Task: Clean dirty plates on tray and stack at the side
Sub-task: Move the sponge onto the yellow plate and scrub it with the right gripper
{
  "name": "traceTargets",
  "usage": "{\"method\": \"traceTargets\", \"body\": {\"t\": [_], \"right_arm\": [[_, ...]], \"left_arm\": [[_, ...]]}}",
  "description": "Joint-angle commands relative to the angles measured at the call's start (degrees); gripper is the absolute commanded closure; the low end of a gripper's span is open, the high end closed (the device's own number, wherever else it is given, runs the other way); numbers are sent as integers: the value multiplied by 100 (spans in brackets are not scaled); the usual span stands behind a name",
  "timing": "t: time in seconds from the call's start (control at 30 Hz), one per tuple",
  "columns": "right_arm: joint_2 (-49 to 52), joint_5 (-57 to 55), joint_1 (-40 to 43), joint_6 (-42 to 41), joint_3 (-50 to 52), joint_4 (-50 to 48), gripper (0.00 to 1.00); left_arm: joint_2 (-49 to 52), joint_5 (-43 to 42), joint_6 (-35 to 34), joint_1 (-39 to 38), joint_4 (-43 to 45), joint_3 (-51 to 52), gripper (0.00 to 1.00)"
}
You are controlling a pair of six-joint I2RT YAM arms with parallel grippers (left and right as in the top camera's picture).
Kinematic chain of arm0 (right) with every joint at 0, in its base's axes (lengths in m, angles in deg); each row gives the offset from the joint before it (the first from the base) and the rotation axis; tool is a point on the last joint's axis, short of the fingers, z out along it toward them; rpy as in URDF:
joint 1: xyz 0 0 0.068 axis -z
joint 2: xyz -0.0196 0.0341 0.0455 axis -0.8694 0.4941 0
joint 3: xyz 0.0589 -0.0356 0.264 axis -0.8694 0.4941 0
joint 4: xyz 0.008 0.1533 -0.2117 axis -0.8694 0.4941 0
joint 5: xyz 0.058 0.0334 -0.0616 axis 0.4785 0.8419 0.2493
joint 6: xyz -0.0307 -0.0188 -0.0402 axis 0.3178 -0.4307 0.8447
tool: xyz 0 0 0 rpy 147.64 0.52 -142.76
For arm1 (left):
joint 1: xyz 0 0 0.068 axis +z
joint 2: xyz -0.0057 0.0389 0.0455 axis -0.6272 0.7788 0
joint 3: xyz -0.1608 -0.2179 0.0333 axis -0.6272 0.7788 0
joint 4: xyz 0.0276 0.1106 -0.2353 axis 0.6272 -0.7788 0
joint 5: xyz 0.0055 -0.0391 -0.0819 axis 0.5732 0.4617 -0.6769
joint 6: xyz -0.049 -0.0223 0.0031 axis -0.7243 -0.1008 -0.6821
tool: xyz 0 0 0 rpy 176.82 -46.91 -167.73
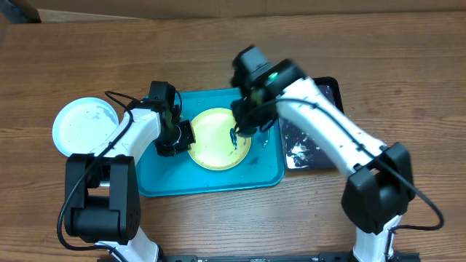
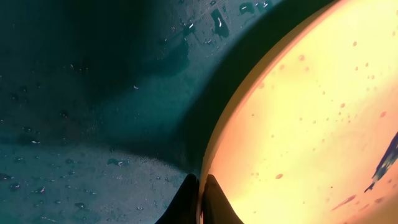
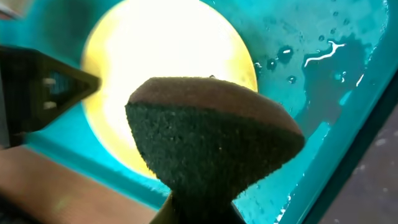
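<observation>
1. One yellow plate (image 1: 215, 138), specked blue, lying mid blue tray (image 1: 218, 182).
2. The left hand (image 1: 180, 136), clamped on that plate's left rim.
3. The right hand (image 3: 200, 208), clamped on a dark sponge (image 3: 211, 143) over the plate's right side.
4. One white plate (image 1: 86, 125), on the table (image 1: 328, 218), left of the tray.

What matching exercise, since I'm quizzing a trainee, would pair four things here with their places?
1 yellow plate
2 white plate
3 sponge
4 black tray

A pinched in the right tool
B on the table, left of the turquoise tray
C right of the turquoise tray
D in the turquoise tray, rim gripped by the left tool

Pairs: 1-D, 2-B, 3-A, 4-C
</observation>
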Motion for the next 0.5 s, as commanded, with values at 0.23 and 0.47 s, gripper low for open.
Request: {"method": "traceTargets", "body": {"t": [0.23, 0.47], "right_arm": [[752, -1108, -365, -472, 291, -612, 96], [1217, -1047, -365, -599, 291, -824, 96]], "left_arm": [[103, -105, -57, -4, -7, -109, 95], [103, -105, -55, -4, -9, -109, 95]]}}
